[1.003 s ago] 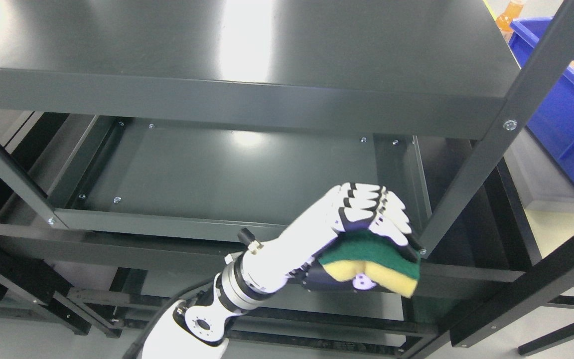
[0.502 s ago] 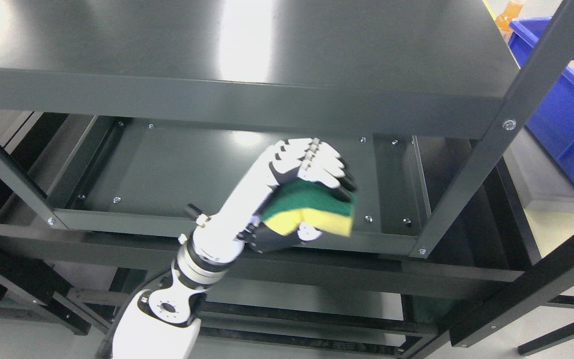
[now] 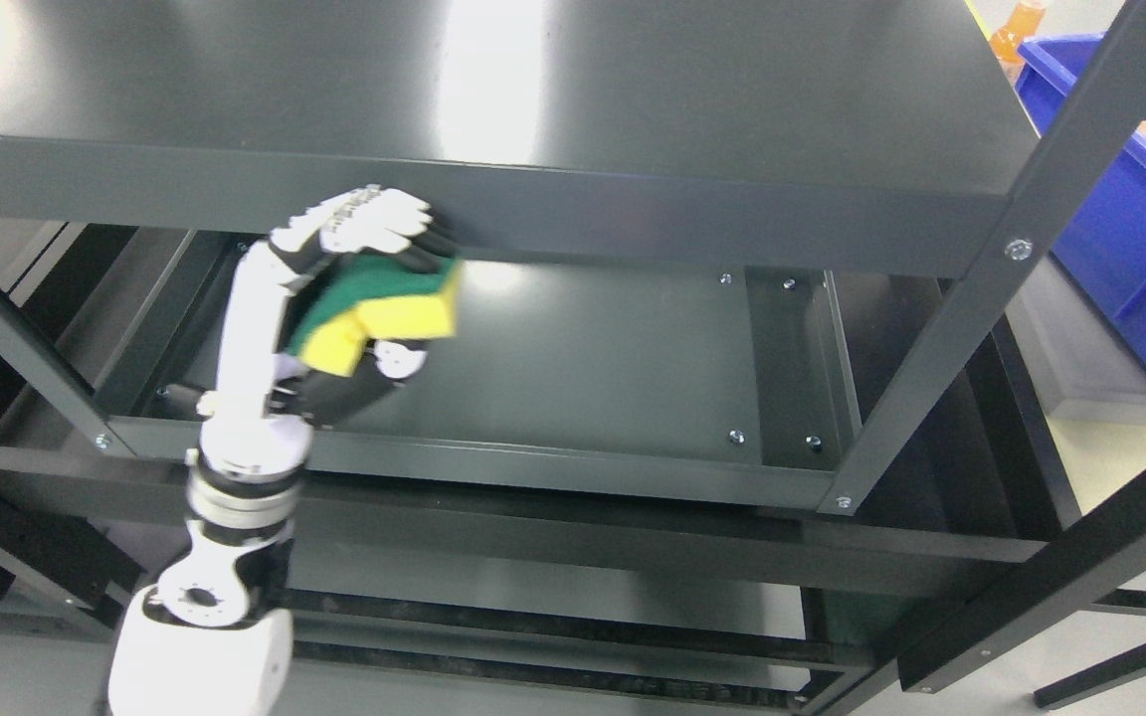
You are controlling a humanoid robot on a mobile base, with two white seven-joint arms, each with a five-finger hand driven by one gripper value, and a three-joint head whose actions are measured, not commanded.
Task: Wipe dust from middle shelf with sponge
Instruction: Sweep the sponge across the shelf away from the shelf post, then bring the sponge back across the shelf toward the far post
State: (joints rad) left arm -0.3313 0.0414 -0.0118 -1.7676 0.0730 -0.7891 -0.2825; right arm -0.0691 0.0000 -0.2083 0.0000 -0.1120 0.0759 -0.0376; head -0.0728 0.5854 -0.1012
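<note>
My left hand (image 3: 359,268) is shut on a yellow sponge with a green scrub side (image 3: 379,303). The white arm comes up from the lower left and reaches up in front of the middle shelf (image 3: 593,348), a dark metal tray with screws at its corners. The hand and sponge are left of the shelf's middle, in front of the front edge of the top shelf (image 3: 493,109). The sponge is not touching the shelf surface. The right hand is not in view.
A slanted dark upright post (image 3: 941,328) stands at the shelf's right front corner, another (image 3: 16,348) at the left. A blue bin (image 3: 1140,199) with a cardboard box sits to the right. Lower shelf rails run below.
My left hand has swept the sponge from the shelf's right front corner across to left of its middle, going up and back. The camera has not moved.
</note>
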